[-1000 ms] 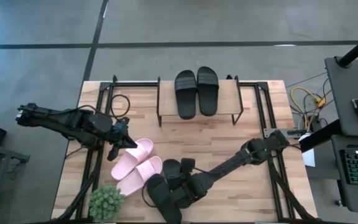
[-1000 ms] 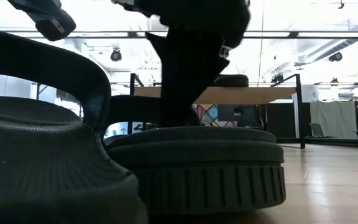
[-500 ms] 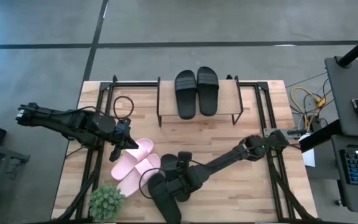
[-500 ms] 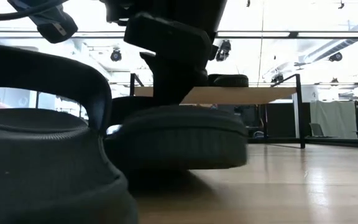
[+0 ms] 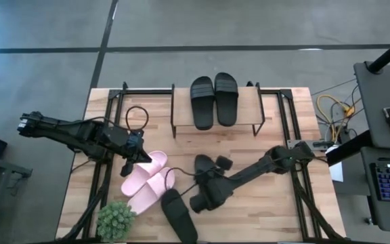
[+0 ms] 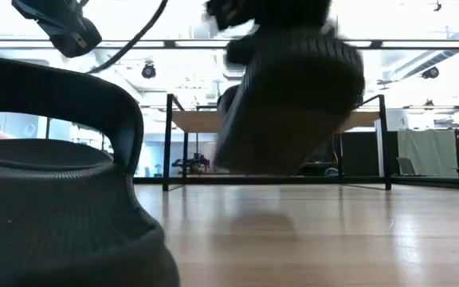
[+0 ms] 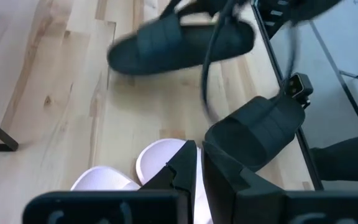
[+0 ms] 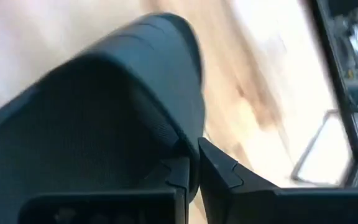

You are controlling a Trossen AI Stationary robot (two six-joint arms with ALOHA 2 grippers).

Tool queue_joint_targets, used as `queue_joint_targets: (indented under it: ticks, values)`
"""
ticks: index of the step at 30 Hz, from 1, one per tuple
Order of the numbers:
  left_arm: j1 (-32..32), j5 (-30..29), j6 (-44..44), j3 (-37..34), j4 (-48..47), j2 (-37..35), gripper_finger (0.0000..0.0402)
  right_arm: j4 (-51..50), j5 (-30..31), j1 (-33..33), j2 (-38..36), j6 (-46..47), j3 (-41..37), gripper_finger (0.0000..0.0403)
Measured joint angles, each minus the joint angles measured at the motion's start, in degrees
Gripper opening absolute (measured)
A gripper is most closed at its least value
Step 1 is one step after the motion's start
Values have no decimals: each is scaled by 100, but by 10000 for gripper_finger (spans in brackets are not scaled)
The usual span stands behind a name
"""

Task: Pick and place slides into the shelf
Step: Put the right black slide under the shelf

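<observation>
One black slide [image 5: 203,165] hangs in the air near the table's middle, with my right gripper [image 5: 209,178] shut on it; it shows lifted in the low view [image 6: 293,104]. Another black slide [image 5: 179,217] lies flat on the table near the front edge. Two pink slides [image 5: 147,181] lie side by side to its left. My left gripper [image 5: 141,157] hovers shut above their far ends, touching nothing. Two more black slides [image 5: 214,100] rest on the top board of the shelf [image 5: 249,102] at the far side. My right gripper pinches a thin dark edge of the black slide [image 8: 188,134] between its two fingers; strap or sole rim, I cannot tell. The fingers slant down toward the table's far side. The slide [image 7: 179,40] is lifted clear of the table, tilted.
A small green plant [image 5: 116,218] stands at the near left corner. Black metal frames [image 5: 286,122] run along both sides of the table. A loose black cable [image 5: 181,173] loops by the held slide. Bare wood [image 5: 263,217] lies at the near right.
My right gripper has taken hold of the black slide that lay beside the other one and has risen with it, going toward the far right. The slide's one end came up first; now it hangs clear of the table. The other black slide has stayed put.
</observation>
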Motion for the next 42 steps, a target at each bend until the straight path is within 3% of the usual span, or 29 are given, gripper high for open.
queue_joint_targets:
  ticks: [4,14,18,25,33,42]
  values:
    - [-2,0,151,0,55,40,10,96,-87,160,-285,212,-234,13]
    - [-2,-4,281,-9,32,16,10,120,-1307,536,-541,1886,-1304,13]
    - [0,-13,298,-9,40,5,10,96,-1514,842,-585,2383,-1672,13]
    - [2,-17,436,-9,42,21,10,144,-1549,1105,-753,1474,-2646,13]
    - [2,-20,431,-9,38,28,10,16,-1396,862,-1433,1661,-4086,13]
    - [7,-24,413,2,46,84,10,129,-364,256,-2076,1204,-4926,13]
